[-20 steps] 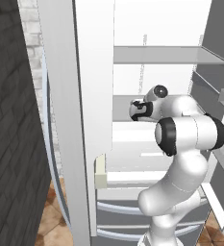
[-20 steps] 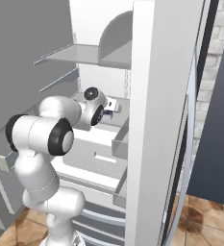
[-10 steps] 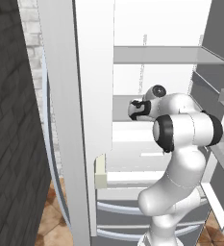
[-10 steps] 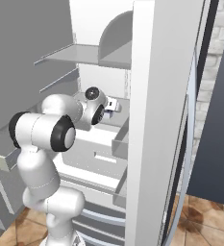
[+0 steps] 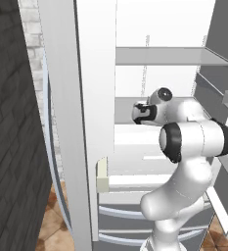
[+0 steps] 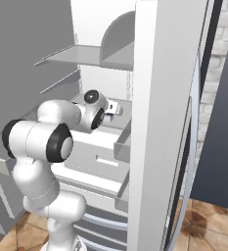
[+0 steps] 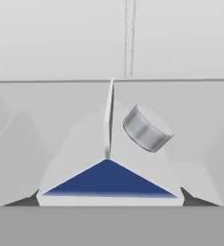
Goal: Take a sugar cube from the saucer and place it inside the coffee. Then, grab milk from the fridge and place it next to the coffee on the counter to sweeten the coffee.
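Observation:
The milk [image 7: 108,178] sits close up in the hand view: a white carton with a gabled top, a grey round cap and a blue band. My gripper [image 7: 108,202] holds it from both sides, a dark fingertip [image 7: 23,201] pressed to each lower corner. In the base views the hand [image 5: 143,112] [image 6: 111,108] reaches deep over a middle shelf of the open fridge [image 5: 159,56] [image 6: 86,54]. The sugar cube, saucer, coffee and counter are out of view.
The fridge's white door panel [image 5: 93,98] [image 6: 159,122] stands close beside the arm. The light grey door [image 5: 223,73] [image 6: 17,49] hangs open with door shelves. White drawers [image 5: 135,181] lie below the hand. A dark brick wall [image 5: 12,147] is at the left.
The hand has stayed almost still at the shelf; only the elbow has shifted slightly.

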### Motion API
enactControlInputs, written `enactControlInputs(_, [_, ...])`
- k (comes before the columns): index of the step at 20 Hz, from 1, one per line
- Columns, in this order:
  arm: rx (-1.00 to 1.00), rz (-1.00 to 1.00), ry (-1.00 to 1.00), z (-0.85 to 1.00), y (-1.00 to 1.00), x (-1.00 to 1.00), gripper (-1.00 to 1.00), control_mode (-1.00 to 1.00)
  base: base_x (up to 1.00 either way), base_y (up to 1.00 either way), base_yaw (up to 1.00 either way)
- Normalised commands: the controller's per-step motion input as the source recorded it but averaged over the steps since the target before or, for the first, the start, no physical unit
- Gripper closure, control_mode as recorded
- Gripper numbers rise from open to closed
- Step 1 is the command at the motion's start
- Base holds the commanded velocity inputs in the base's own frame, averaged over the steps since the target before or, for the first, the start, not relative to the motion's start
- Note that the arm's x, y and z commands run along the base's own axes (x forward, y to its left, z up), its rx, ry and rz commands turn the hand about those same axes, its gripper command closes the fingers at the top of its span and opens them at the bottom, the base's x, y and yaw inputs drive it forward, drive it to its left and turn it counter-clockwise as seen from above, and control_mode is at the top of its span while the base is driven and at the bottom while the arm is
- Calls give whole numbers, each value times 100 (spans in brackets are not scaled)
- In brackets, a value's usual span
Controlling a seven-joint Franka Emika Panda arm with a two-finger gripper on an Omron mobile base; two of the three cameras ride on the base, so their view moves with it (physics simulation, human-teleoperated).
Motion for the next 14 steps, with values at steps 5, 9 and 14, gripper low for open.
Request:
enactControlInputs(5, [0, 0, -12, 64, 17, -98, 100, -100, 0, 0, 0])
enactControlInputs(9, [0, 0, -5, 85, 22, -100, 100, -100, 0, 0, 0])
enactControlInputs(14, [1, 0, 0, 83, 14, -100, 100, -100, 0, 0, 0])
